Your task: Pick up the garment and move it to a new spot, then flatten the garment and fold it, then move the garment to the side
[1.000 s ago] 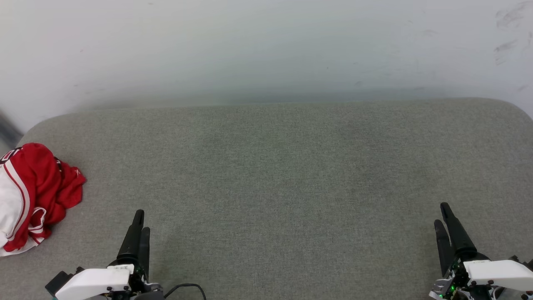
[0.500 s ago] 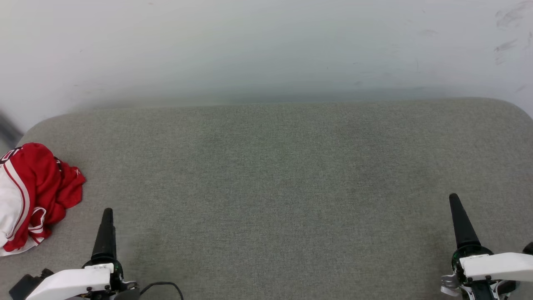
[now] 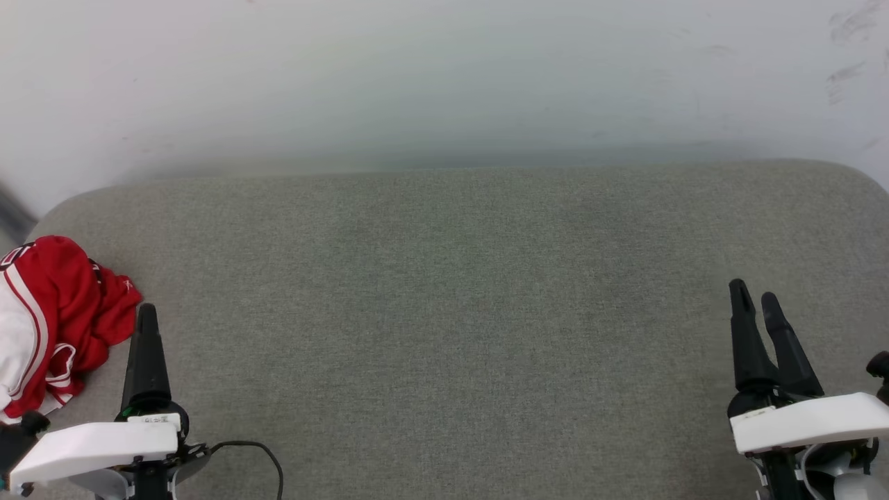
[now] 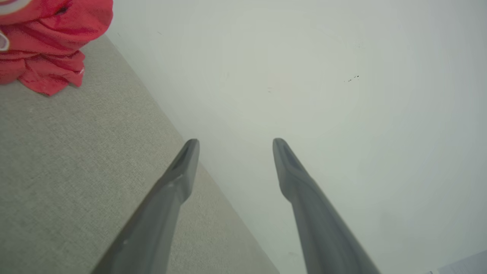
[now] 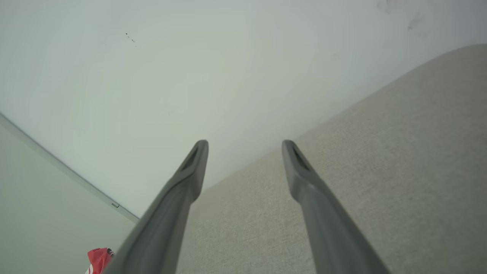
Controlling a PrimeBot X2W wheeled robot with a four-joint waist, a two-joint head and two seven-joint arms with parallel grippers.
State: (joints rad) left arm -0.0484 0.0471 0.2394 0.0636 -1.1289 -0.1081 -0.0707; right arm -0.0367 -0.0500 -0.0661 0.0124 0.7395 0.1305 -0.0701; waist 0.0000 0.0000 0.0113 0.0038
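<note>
Over the last second the left gripper (image 3: 146, 312) has slid toward the left edge of the grey cushion (image 3: 451, 312) and rolled, so the head view now catches it edge-on as one dark finger. The right gripper (image 3: 753, 292) has pushed a little further in over the cushion's near right corner, and both its fingers show again. The red jersey (image 3: 62, 305) hasn't budged: it is a crumpled heap at the cushion's left edge, red body and white striped sleeve bunched together, partly cut by the frame. I read this as the moment before the first pick — the left arm is raised and pointing at the wall, and nothing is grasped yet. The fingertip looks just beside the cloth, not touching. View differences: the head view can't give the left jaw gap, but the left wrist view shows its fingers (image 4: 179, 179) clearly spread and empty, with the jersey (image 4: 49, 45) off to one side of them, not between them. So it still needs to swing onto the cloth. The right wrist view shows that pair spread and empty too, aimed at the cushion's far edge and the wall (image 5: 190, 68), with just a red scrap of jersey (image 5: 98, 259) in a corner.
</note>
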